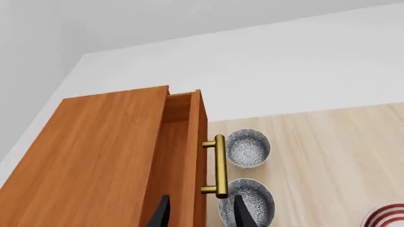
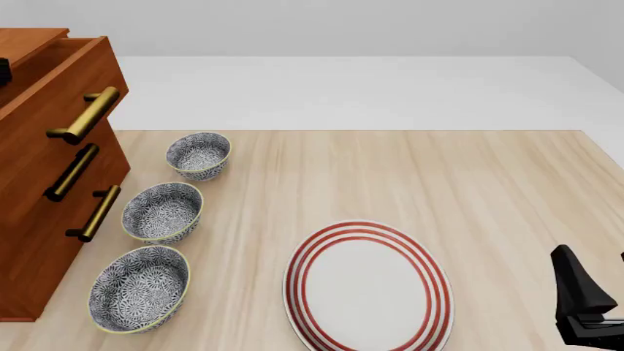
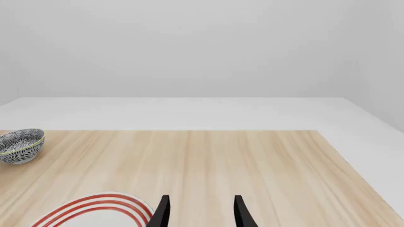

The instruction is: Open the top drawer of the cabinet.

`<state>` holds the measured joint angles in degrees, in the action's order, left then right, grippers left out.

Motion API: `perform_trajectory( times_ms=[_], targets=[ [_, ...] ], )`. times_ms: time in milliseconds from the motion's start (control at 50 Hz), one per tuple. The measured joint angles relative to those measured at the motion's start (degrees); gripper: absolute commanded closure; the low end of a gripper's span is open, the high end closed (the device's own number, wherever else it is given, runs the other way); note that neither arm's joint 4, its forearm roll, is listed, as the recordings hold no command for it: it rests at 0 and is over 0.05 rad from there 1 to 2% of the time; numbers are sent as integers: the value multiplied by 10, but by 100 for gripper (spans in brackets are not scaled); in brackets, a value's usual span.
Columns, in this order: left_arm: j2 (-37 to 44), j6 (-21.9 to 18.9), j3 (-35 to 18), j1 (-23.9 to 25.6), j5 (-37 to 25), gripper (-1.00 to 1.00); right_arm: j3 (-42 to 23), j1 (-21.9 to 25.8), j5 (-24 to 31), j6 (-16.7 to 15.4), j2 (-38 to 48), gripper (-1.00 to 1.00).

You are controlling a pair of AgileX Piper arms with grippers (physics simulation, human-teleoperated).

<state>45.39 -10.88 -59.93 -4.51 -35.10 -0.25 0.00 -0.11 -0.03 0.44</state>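
Note:
The cabinet (image 2: 39,248) stands at the table's left edge. Its top drawer (image 2: 61,84) juts out a little past the two lower drawers, and its brass handle (image 2: 88,113) is free. In the left wrist view the top drawer (image 1: 183,151) shows a gap behind its front, next to the cabinet (image 1: 94,156) top. My left gripper (image 1: 202,215) is open above the drawer front, just short of the handle (image 1: 218,165), holding nothing. My right gripper (image 2: 590,303) is open and empty at the table's near right, and it also shows in the right wrist view (image 3: 200,213).
Three patterned bowls (image 2: 199,155) (image 2: 162,212) (image 2: 139,289) stand in a row just right of the cabinet, below the handles. A red-ringed white plate (image 2: 369,287) lies at the front middle. The table's far edge meets a white floor.

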Motion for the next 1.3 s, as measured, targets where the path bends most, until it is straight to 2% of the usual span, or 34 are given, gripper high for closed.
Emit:
perform_trajectory(
  times_ms=[200,500,1300],
  targets=[
    [42,22,-22,-7,-3,-100,0,0,0,0,0,-100],
    [98,32,-47,-15,1,-100,0,0,0,0,0,-100],
    [192,36,-37,-29,45,-100,0,0,0,0,0,-100]
  ],
)
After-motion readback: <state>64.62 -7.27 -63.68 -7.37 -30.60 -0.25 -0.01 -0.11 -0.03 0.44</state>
